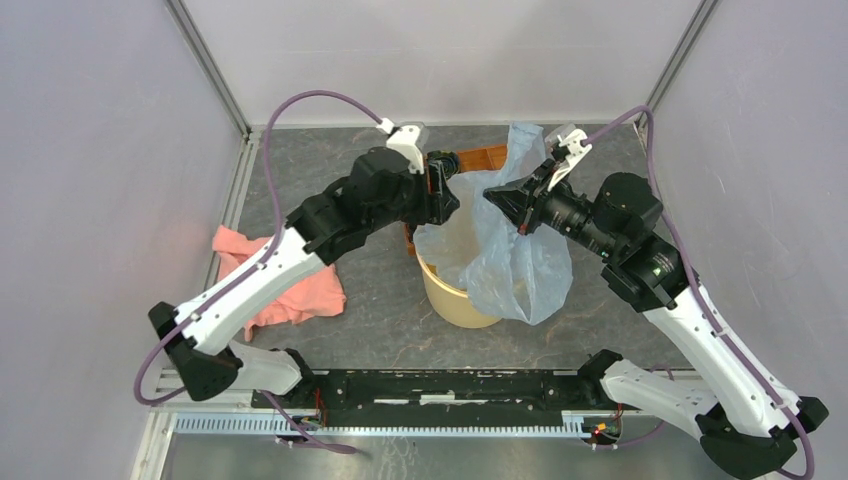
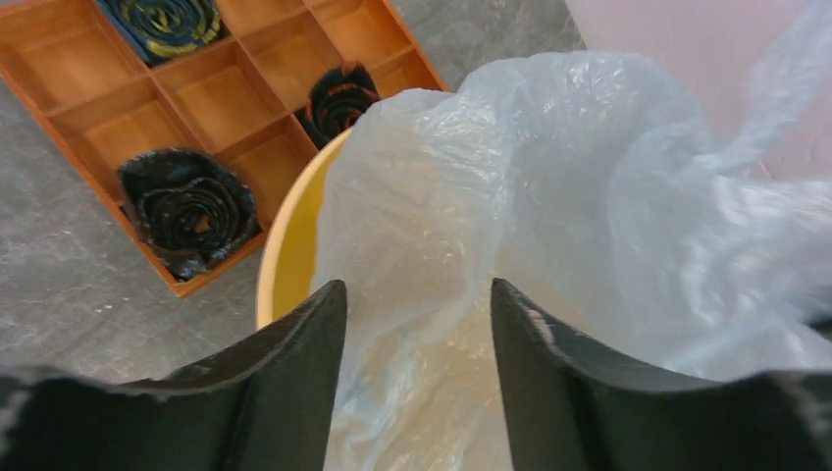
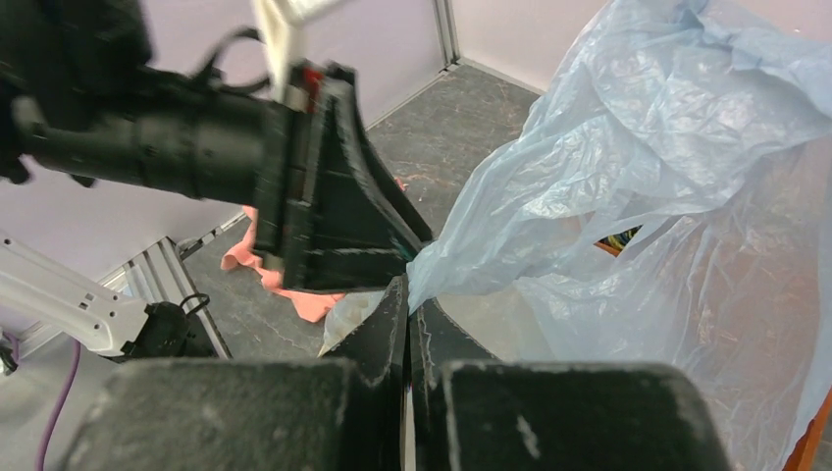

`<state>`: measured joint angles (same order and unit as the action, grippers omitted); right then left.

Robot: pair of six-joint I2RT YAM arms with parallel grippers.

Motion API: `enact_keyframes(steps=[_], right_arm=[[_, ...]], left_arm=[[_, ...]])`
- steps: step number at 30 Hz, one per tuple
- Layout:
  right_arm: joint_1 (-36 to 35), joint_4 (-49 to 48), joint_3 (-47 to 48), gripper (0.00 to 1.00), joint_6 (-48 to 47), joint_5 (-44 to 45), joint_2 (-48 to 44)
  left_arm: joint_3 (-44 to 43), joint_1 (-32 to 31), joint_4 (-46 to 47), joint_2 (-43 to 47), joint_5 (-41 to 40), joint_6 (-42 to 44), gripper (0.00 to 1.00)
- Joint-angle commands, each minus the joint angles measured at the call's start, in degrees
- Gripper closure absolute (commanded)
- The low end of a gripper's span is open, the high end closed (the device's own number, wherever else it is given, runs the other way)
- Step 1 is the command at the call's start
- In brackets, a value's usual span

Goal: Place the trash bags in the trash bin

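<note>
The pale blue trash bag (image 1: 522, 262) hangs over the far and right side of the yellow-tan trash bin (image 1: 452, 300) and spills down its right wall. My right gripper (image 1: 497, 202) is shut on a pinch of the bag's edge (image 3: 461, 257) and holds it up above the bin. My left gripper (image 1: 446, 196) is open just left of it, above the bin's far rim. In the left wrist view its jaws (image 2: 417, 289) stand wide apart, with bag film (image 2: 549, 196) ahead of and between them and the bin's rim (image 2: 285, 240) at the left.
An orange compartmented tray (image 2: 93, 103) with dark rolled items stands behind the bin, partly hidden in the top view (image 1: 482, 157). A salmon-pink cloth (image 1: 285, 285) lies on the table to the left. Walls close in on three sides.
</note>
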<state>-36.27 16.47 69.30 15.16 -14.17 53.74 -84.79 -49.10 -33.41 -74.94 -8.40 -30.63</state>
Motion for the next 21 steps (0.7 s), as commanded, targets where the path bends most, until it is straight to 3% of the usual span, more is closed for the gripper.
enact_keyframes(steps=[1, 4, 6, 12, 17, 19, 21], right_arm=[[0.0, -1.8, 2.9, 0.99, 0.1, -0.9, -1.3], [0.0, -2.2, 2.8, 0.99, 0.3, -0.6, -1.3], [0.1, -2.5, 2.6, 0.99, 0.4, 0.0, -1.2], [0.0, -4.3, 0.3, 0.99, 1.5, -0.4, 0.5], [0.0, -6.2, -4.2, 0.99, 2.2, -2.9, 2.1], [0.0, -5.7, -5.5, 0.99, 1.5, -2.7, 2.1], [0.0, -5.4, -6.6, 0.99, 0.5, -3.6, 2.1]], left_arm=[[0.2, 0.1, 3.9, -3.2, 4.6, 1.4, 0.45], [3.5, -0.4, 7.0, -4.3, 7.4, -1.8, 0.69], [6.5, -2.0, 10.0, -3.5, 7.1, -3.3, 0.77], [13.5, -5.2, 14.5, -2.9, 2.4, -6.2, 0.80], [12.5, -5.1, 11.2, -8.5, -0.4, -5.1, 0.82], [13.5, -5.1, 11.2, -6.8, -2.8, -4.4, 0.75], [13.9, -5.1, 11.5, -3.7, -2.2, -3.7, 0.61]])
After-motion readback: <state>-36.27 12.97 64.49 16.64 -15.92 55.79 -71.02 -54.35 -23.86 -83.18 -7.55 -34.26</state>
